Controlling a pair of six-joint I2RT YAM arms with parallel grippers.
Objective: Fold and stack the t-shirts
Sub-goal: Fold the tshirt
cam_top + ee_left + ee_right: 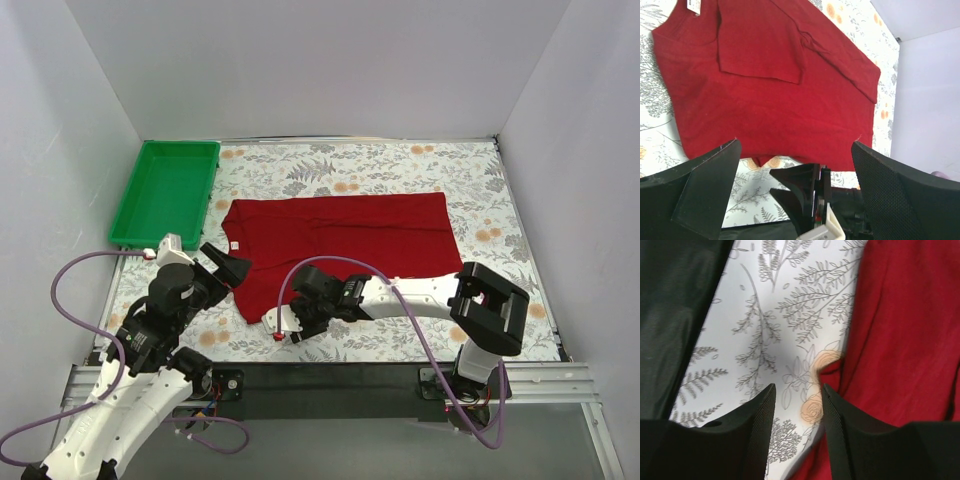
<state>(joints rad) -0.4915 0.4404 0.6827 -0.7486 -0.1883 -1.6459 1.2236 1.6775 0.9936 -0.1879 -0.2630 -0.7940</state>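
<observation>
The dark red t-shirt (345,240) lies flat on the floral tablecloth, with a sleeve folded inward and its white neck label (233,243) at the left end. The left wrist view shows the shirt (765,95) and the label (694,5). My left gripper (228,265) is wide open and empty, just off the shirt's left end, above the cloth (795,145). My right gripper (288,322) is slightly open and empty at the shirt's near left corner. Its fingers (755,430) straddle bare tablecloth, with the shirt's edge (900,340) just to the right of them.
A green tray (165,190) stands at the back left, beside the shirt. The table's black front strip (675,315) runs close by the right gripper. White walls close in the table on three sides. The right arm's gripper (807,200) shows between my left fingers.
</observation>
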